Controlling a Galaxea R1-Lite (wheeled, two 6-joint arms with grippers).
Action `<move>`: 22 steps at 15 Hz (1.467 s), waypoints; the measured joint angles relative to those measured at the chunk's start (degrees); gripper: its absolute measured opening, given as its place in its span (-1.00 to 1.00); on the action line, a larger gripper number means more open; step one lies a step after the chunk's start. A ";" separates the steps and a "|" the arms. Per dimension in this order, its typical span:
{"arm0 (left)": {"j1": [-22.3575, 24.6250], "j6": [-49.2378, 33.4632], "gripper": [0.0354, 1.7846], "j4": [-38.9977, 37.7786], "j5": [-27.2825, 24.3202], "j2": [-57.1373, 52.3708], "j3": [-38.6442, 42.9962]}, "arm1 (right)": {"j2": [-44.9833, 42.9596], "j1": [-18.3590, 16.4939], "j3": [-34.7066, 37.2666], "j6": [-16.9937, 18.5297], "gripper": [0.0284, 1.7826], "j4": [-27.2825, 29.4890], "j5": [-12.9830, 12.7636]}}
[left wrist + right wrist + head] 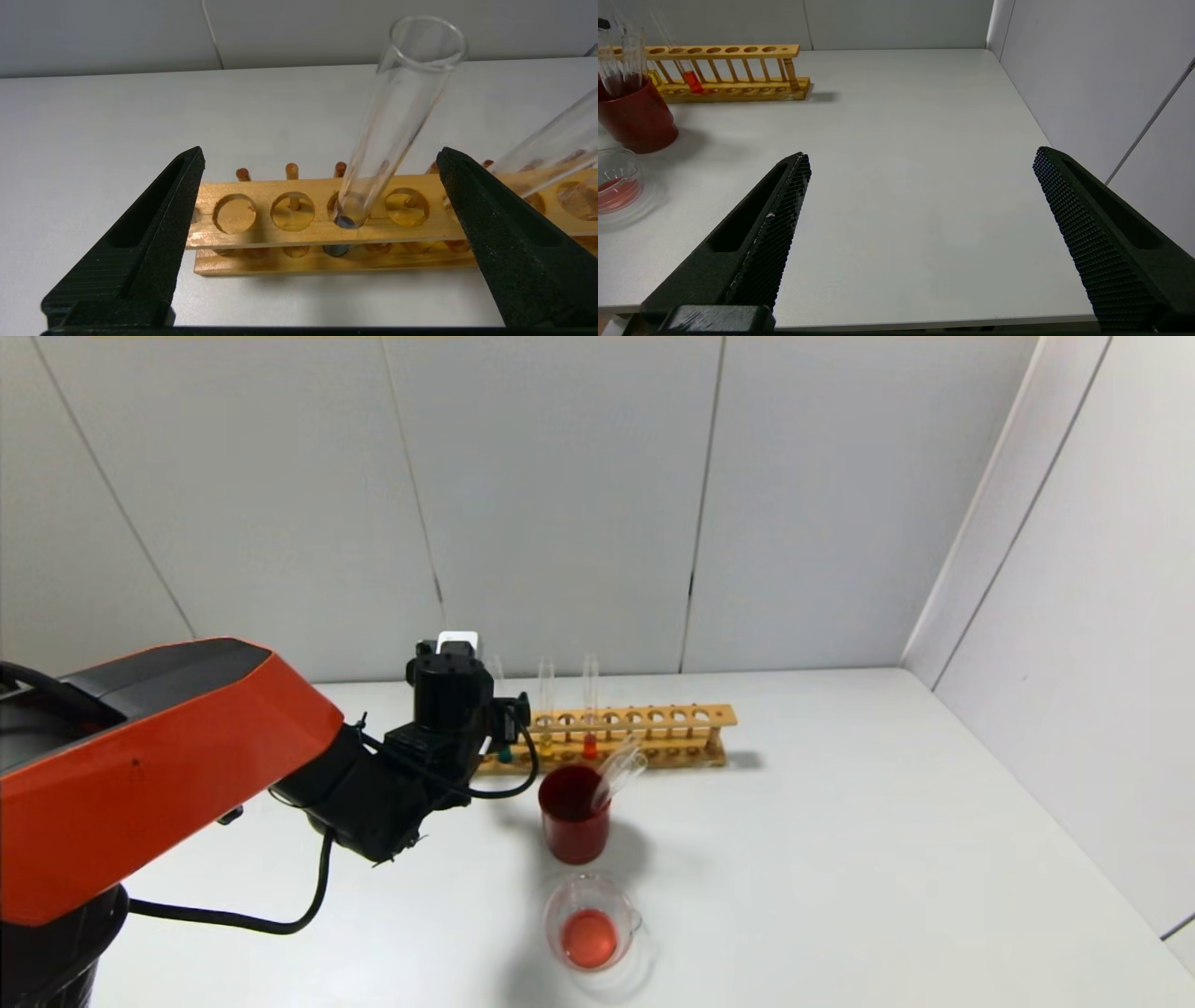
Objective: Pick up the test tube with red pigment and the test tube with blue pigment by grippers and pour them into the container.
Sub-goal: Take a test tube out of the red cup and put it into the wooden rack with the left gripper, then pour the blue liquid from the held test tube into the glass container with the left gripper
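Observation:
The blue-pigment test tube [397,116] stands tilted in the wooden rack [280,231], with teal liquid at its bottom [504,755]. My left gripper [321,154] is open, its jaws on either side of the tube and not touching it; in the head view it [509,726] is at the rack's left end. The red-pigment test tube [589,714] stands in the rack, and also shows in the right wrist view [691,79]. The glass beaker [591,924] holds orange-red liquid. My right gripper [920,156] is open and empty over the table's front right.
A dark red cup [573,817] with two empty tubes leaning in it stands between the rack [672,737] and the beaker. A yellow-liquid tube [545,714] stands in the rack between the blue and red tubes. White walls close the back and the right.

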 joint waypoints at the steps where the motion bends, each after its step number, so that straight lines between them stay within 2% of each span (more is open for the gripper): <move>1: 0.07 -0.09 0.96 0.38 0.00 0.28 -0.35 | 0.00 0.00 0.00 0.02 0.95 0.02 0.00; 4: 0.00 -0.11 0.95 0.55 -0.02 0.94 -0.85 | 0.00 0.00 0.00 0.02 0.95 0.02 0.00; 7: -0.15 -0.07 0.76 0.71 -0.60 1.63 -1.40 | 0.00 0.00 0.00 0.02 0.95 0.00 0.00; 9: -0.28 0.00 0.49 0.72 -0.66 2.27 -2.19 | 0.00 0.00 0.00 0.02 0.95 0.00 0.00; 13: -0.33 0.04 -0.33 0.74 -0.63 2.68 -2.50 | 0.00 0.00 0.00 0.02 0.95 0.00 0.00; 15: -0.41 0.17 -0.64 0.72 -0.68 2.66 -2.43 | 0.00 0.00 0.00 0.02 0.95 0.00 -0.02; 16: -0.39 0.24 -0.69 0.74 -0.68 2.65 -2.41 | 0.00 0.02 0.00 0.00 0.95 0.00 0.00; 22: -0.33 0.78 -0.69 5.21 -0.38 0.78 -4.82 | 0.00 0.00 0.00 0.02 0.95 0.00 0.00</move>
